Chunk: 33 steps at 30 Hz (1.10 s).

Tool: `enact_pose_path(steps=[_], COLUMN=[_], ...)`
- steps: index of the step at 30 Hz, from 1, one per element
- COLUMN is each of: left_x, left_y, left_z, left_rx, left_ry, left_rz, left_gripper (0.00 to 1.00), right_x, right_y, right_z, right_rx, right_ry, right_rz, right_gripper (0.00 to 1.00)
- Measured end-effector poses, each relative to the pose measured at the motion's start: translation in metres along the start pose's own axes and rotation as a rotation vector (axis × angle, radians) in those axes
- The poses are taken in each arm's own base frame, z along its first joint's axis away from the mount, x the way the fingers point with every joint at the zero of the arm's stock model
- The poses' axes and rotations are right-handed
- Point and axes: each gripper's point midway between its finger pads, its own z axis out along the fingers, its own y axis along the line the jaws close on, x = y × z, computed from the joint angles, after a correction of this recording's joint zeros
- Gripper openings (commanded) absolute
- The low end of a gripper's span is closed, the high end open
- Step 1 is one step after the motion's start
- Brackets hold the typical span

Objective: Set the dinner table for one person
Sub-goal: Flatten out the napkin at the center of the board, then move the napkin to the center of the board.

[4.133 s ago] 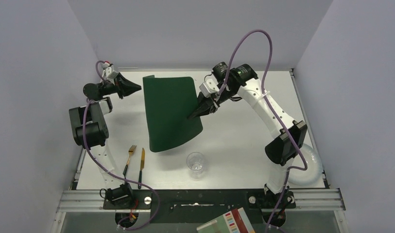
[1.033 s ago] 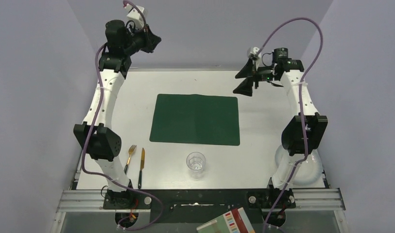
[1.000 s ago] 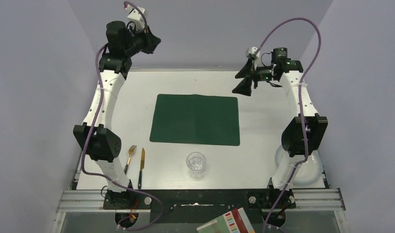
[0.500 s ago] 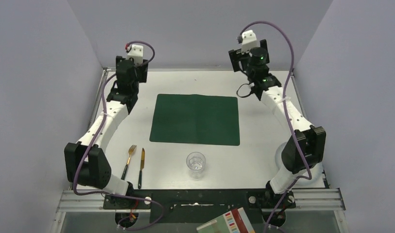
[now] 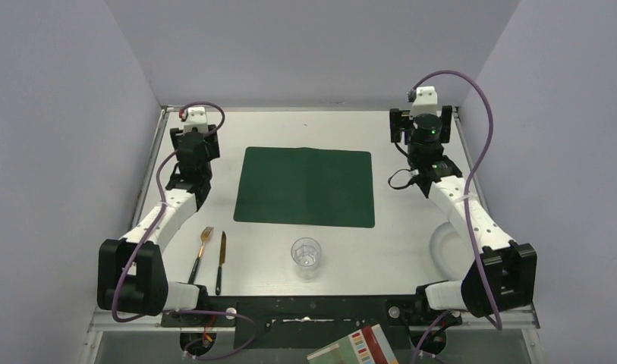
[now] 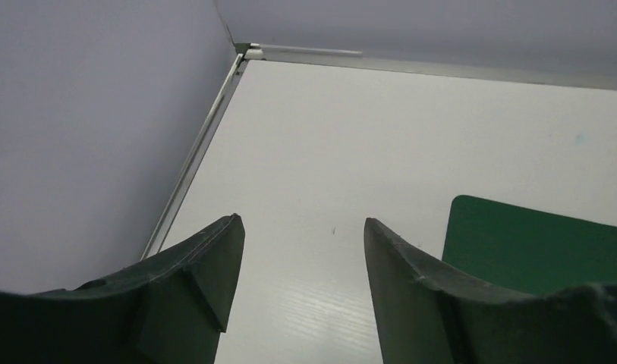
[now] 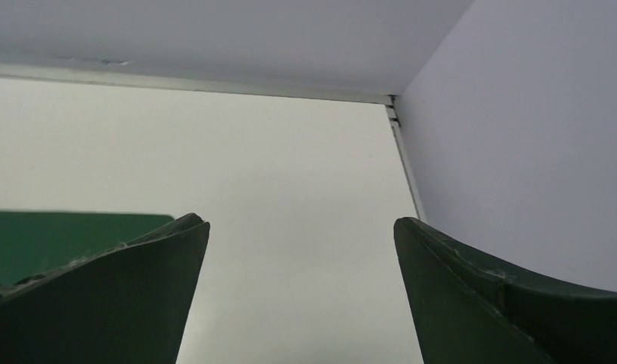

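Note:
The dinner table (image 5: pixel 411 220) is a large white top with a thin metal rim. A dark green placemat (image 5: pixel 305 187) lies flat in its middle; one corner shows in the left wrist view (image 6: pixel 533 235) and one in the right wrist view (image 7: pixel 62 235). My left gripper (image 6: pixel 301 224) is open over bare table left of the mat's far corner, with nothing between its fingers. My right gripper (image 7: pixel 301 221) is open wide over bare table right of the mat, also holding nothing. A gold fork (image 5: pixel 203 244), a knife (image 5: pixel 221 262) and a clear glass (image 5: pixel 306 256) sit near the front edge.
A pale round plate (image 5: pixel 442 244) lies at the front right, partly hidden under the right arm. Grey walls close in the table on the left, far and right sides. A colourful booklet (image 5: pixel 354 349) lies below the front rail, off the table.
The placemat, held tilted earlier, now lies flat. Over the last second both arms turned their grippers toward the far wall, high above the table.

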Motion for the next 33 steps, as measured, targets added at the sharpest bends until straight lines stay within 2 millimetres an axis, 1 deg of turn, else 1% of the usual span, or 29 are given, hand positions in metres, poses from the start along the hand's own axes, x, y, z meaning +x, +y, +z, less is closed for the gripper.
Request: enact_pose_path(steps=[1,3,4,5,6,9,11,13,15,17,18,20,23,25,26,29,33], left_x=[-0.005,-0.007,-0.004,0.001,0.006,0.019,0.028,0.039,0.048,0.05,0.049,0.044,0.034,0.03,0.029,0.035,0.055], left_y=[0.0,-0.004,-0.008,-0.015,-0.024,-0.041,-0.054,-0.063,-0.072,-0.082,-0.088,-0.101,-0.119,-0.129,-0.136,-0.154,-0.174], left_z=[0.001,0.001,0.001,0.0,-0.002,-0.003,-0.006,-0.01,-0.013,-0.016,-0.018,-0.024,-0.031,-0.03,-0.028,-0.018,-0.007], left_rx=[-0.004,0.022,0.053,0.098,0.154,0.291,0.388,0.472,0.549,0.625,0.669,0.757,0.873,0.929,0.963,1.027,1.051], left_ry=[-0.012,-0.014,-0.002,0.016,0.037,0.088,0.117,0.15,0.181,0.195,0.198,0.187,0.151,0.139,0.135,0.153,0.202], left_rz=[-0.015,-0.035,-0.042,-0.043,-0.045,-0.09,-0.157,-0.232,-0.291,-0.336,-0.356,-0.376,-0.385,-0.388,-0.388,-0.385,-0.354], left_gripper=[0.39,0.0,0.0,0.0,0.0,0.0,0.0,0.0,0.0,0.0,0.0,0.0,0.0,0.0,0.0,0.0,0.0], right_x=[-0.004,0.002,0.008,0.019,0.035,0.09,0.116,0.141,0.155,0.161,0.161,0.155,0.139,0.133,0.133,0.145,0.164], right_y=[0.005,0.011,0.014,0.02,0.025,0.049,0.069,0.092,0.108,0.121,0.128,0.144,0.166,0.179,0.184,0.191,0.196], right_z=[-0.004,-0.011,-0.013,-0.015,-0.016,-0.021,-0.025,-0.037,-0.049,-0.059,-0.063,-0.067,-0.064,-0.062,-0.061,-0.06,-0.056], right_rx=[-0.061,-0.182,-0.219,-0.27,-0.322,-0.479,-0.591,-0.727,-0.826,-0.901,-0.935,-0.996,-1.06,-1.091,-1.103,-1.12,-1.124], right_ry=[-0.011,-0.002,0.01,0.032,0.066,0.226,0.309,0.393,0.44,0.462,0.468,0.466,0.429,0.41,0.408,0.434,0.479], right_rz=[-0.008,-0.04,-0.047,-0.048,-0.057,-0.063,-0.063,-0.053,-0.048,-0.054,-0.065,-0.085,-0.114,-0.127,-0.131,-0.133,-0.134], right_gripper=[0.78,0.48,0.16,0.02,0.0,0.0,0.0,0.0,0.02,0.03,0.03,0.0,0.0,0.0,0.0,0.0,0.0])
